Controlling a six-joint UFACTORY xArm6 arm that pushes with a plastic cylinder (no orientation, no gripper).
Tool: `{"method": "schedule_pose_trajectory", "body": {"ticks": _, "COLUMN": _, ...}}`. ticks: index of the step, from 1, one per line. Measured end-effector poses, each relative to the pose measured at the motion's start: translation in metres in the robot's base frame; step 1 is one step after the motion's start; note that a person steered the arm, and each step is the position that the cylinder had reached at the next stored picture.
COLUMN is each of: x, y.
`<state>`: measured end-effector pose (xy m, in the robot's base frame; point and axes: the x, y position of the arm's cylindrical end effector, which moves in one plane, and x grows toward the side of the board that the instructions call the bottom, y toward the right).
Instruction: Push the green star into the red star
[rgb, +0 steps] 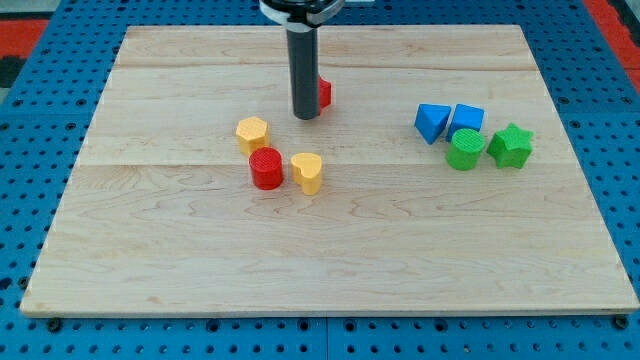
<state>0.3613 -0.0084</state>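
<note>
The green star (511, 146) lies at the view's right, touching a green cylinder (465, 149) on its left. A red block (324, 93), mostly hidden behind my rod, sits at the top centre; its shape cannot be made out. My tip (306, 116) rests on the board just left of and below that red block, far to the left of the green star.
A blue triangular block (431, 122) and a blue cube (467, 118) sit just above the green cylinder. A yellow hexagon (252, 133), a red cylinder (267, 168) and a yellow heart (307, 172) cluster left of centre. The wooden board (330, 260) ends on blue pegboard.
</note>
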Motion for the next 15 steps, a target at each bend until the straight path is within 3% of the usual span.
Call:
{"method": "schedule_pose_trajectory", "body": {"ticks": 2, "x": 0.033, "y": 0.112}}
{"method": "schedule_pose_trajectory", "body": {"ticks": 3, "x": 0.102, "y": 0.109}}
{"method": "schedule_pose_trajectory", "body": {"ticks": 4, "x": 0.125, "y": 0.177}}
{"method": "schedule_pose_trajectory", "body": {"ticks": 5, "x": 0.066, "y": 0.252}}
{"method": "schedule_pose_trajectory", "body": {"ticks": 6, "x": 0.055, "y": 0.297}}
{"method": "schedule_pose_trajectory", "body": {"ticks": 7, "x": 0.067, "y": 0.297}}
{"method": "schedule_pose_trajectory", "body": {"ticks": 8, "x": 0.067, "y": 0.234}}
{"method": "schedule_pose_trajectory", "body": {"ticks": 10, "x": 0.036, "y": 0.264}}
{"method": "schedule_pose_trajectory", "body": {"ticks": 12, "x": 0.040, "y": 0.323}}
{"method": "schedule_pose_trajectory", "body": {"ticks": 13, "x": 0.029, "y": 0.294}}
{"method": "schedule_pose_trajectory", "body": {"ticks": 14, "x": 0.027, "y": 0.224}}
{"method": "schedule_pose_trajectory", "body": {"ticks": 15, "x": 0.009, "y": 0.274}}
